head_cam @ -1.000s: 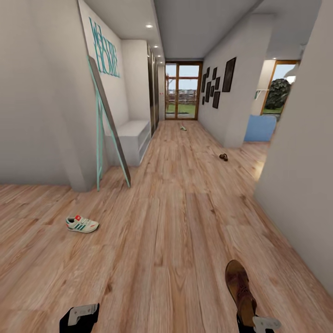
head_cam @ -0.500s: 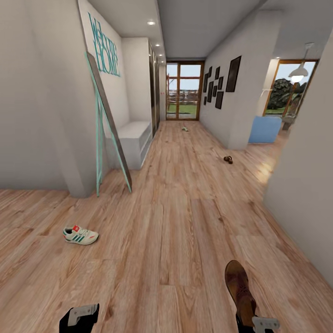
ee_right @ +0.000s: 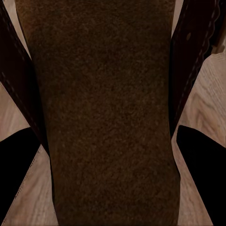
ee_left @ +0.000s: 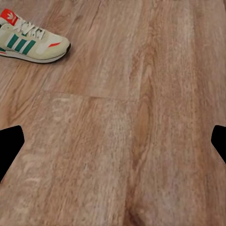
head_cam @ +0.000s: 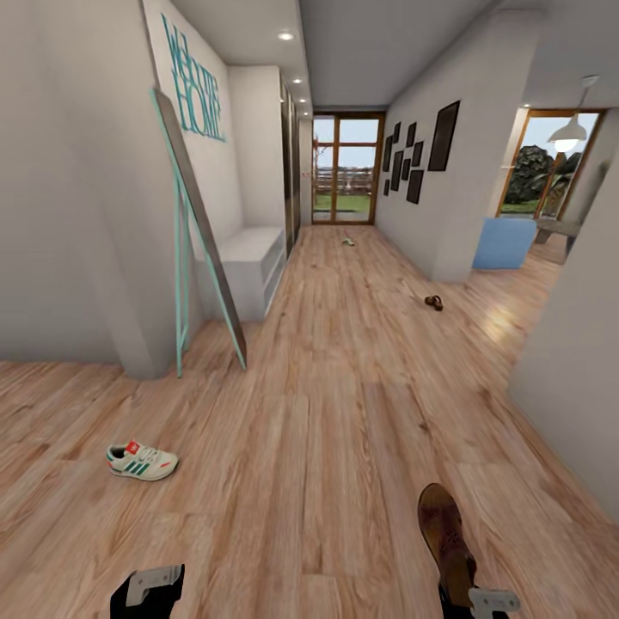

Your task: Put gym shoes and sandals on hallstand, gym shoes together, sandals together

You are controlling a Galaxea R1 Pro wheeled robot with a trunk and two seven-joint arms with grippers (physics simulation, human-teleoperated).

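1. The robot is standing in the corridor, looking along the light brown wood-grain plank floor (head_cam: 344,413), and nothing is resting yet on the light grey hallstand bench (head_cam: 249,254) at about 11 o'clock against the left wall, so no shoe appears placed so far
2. One white gym shoe with green side stripes and a red-orange tongue patch (head_cam: 142,462) is lying on the planks at about 10 to 11 o'clock, close to the robot; a second small shoe-like shape (head_cam: 347,242) is lying far down the corridor at 12 o'clock, too small to identify, and a small dark brown sandal (head_cam: 434,302) is sitting at 1 o'clock near the right wall
3. The right gripper (head_cam: 477,600) is carrying the other dark brown-maroon sandal with a tan footbed (head_cam: 445,533), its fingers pinching the sole, which is passing between them in the right wrist view
4. The left gripper (head_cam: 148,586) is holding nothing, its fingers spread wide over bare floor, with the gym shoe lying well ahead of it
5. Judging from this, all four shoes remain to be racked
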